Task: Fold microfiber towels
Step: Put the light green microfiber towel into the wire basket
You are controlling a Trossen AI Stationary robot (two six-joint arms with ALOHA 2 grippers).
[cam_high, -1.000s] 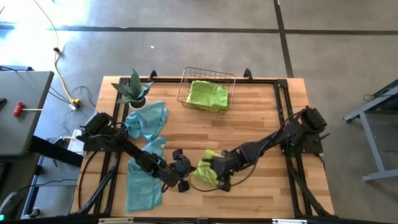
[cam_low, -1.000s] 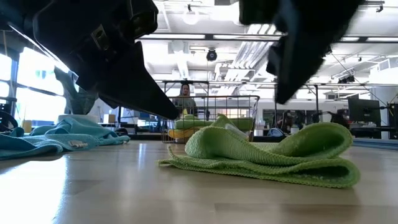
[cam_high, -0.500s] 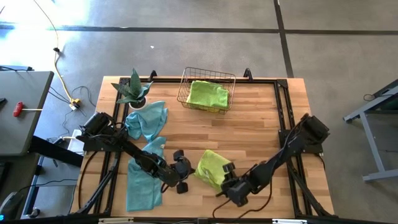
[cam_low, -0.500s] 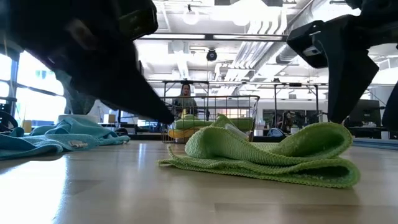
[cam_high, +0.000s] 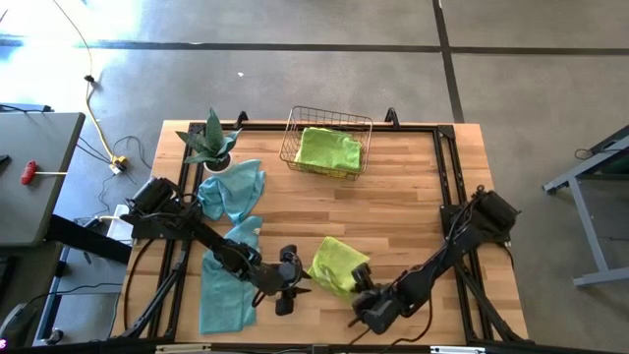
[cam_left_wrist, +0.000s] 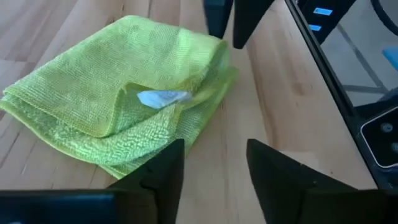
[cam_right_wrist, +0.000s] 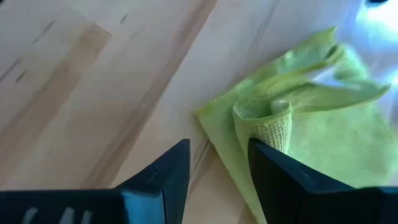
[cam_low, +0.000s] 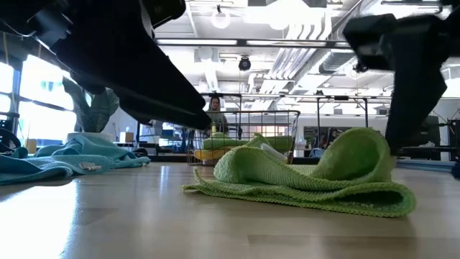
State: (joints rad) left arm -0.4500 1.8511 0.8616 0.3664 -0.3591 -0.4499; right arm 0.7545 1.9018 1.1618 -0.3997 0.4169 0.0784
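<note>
The lime green towel (cam_high: 337, 265) lies loosely folded on the bench (cam_high: 403, 197), in the gap between the two tools. The left tool (cam_high: 287, 295) sits low, just beside the towel's near-left corner; in its wrist view its fingers (cam_left_wrist: 163, 169) stand spread with nothing between them, and the towel lies straight ahead and slightly to one side, a white label (cam_left_wrist: 160, 97) showing on its top layer. The right tool (cam_high: 366, 305) is just beside the opposite corner, its fingers (cam_right_wrist: 166, 173) also spread and empty, a curled fold edge of the towel directly ahead of them.

The towel's long axis runs roughly diagonally, away from both tools toward the wire basket (cam_high: 329, 146), where another lime green towel (cam_high: 328, 149) already rests. Both tools are about equally near; the right one faces the raised, curled edge, so it looks better placed for a next pinch, while the left faces the flatter side.

Well behind the left tool, one teal towel lies crumpled on the bench, not yet folded, near the potted plant (cam_high: 209, 141), and another lies flat under the left arm.
</note>
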